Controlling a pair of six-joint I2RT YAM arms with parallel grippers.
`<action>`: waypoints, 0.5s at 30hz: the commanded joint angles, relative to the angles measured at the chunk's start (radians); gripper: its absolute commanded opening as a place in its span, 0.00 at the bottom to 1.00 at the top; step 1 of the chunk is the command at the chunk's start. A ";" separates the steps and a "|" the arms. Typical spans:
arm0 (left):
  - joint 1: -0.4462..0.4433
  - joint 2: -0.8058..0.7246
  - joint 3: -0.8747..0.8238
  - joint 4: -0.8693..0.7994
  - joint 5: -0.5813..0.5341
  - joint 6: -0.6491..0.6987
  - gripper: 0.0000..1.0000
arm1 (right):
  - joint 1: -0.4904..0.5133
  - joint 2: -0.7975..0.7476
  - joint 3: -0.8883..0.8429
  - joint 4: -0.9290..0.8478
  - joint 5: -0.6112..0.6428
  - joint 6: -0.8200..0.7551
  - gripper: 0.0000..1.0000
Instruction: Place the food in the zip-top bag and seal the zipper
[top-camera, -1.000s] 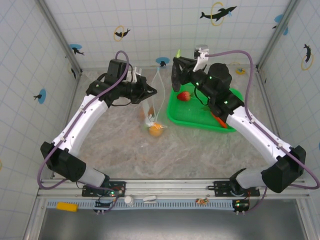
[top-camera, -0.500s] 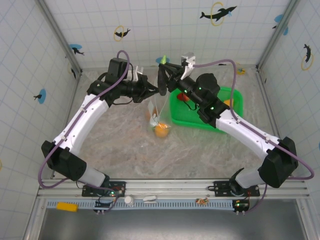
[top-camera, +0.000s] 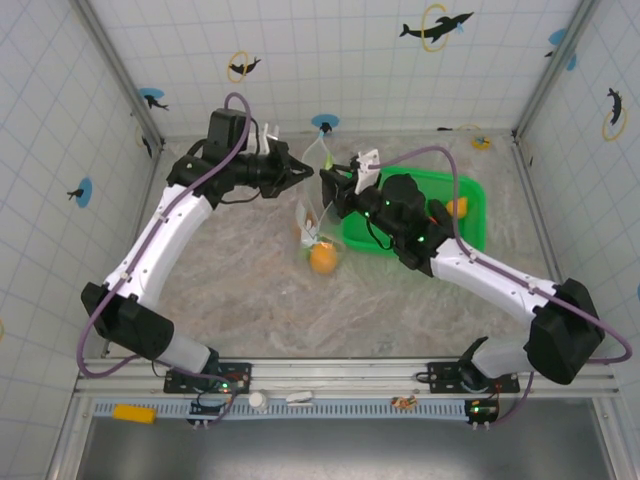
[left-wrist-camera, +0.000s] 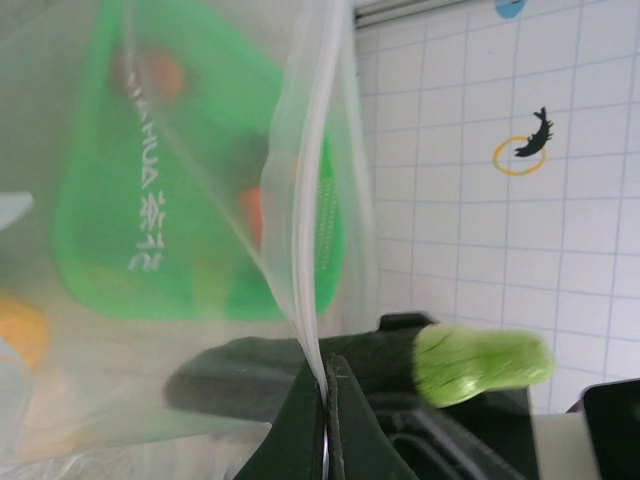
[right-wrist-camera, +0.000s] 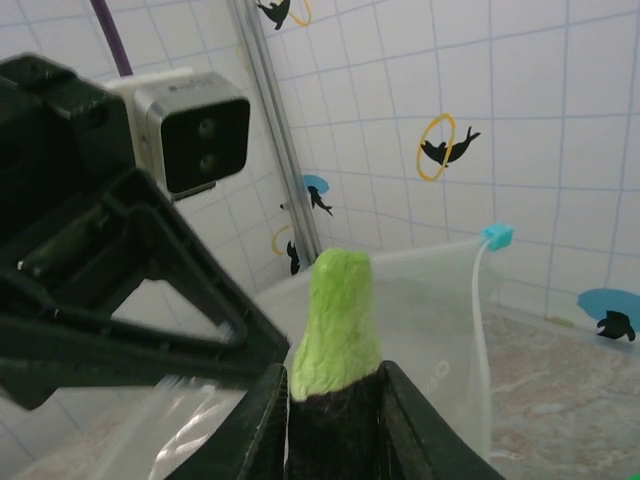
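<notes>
zip-top bag (top-camera: 318, 222), clear, crinkly, hanging, orange citrus (top-camera: 322, 258) inside

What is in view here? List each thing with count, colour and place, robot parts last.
bag: one, clear, held up by its mouth over the table
zipper: one, pale, along the bag's mouth
citrus: one, orange, low inside the bag
eggplant: one, dark with green top, at the bag's mouth
basket: one, green, right of the bag
table: one, marbled, under everything
left gripper: one, black, shut on bag
right gripper: one, black, opening around eggplant
</notes>
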 joint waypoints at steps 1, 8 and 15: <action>0.003 0.028 0.079 -0.033 -0.009 0.036 0.00 | 0.010 -0.043 -0.018 -0.046 0.013 -0.017 0.35; 0.003 0.050 0.111 -0.068 -0.019 0.067 0.00 | -0.001 -0.039 0.086 -0.181 0.016 -0.031 0.49; 0.003 0.041 0.115 -0.141 -0.107 0.131 0.00 | -0.059 -0.062 0.154 -0.331 0.080 0.059 0.48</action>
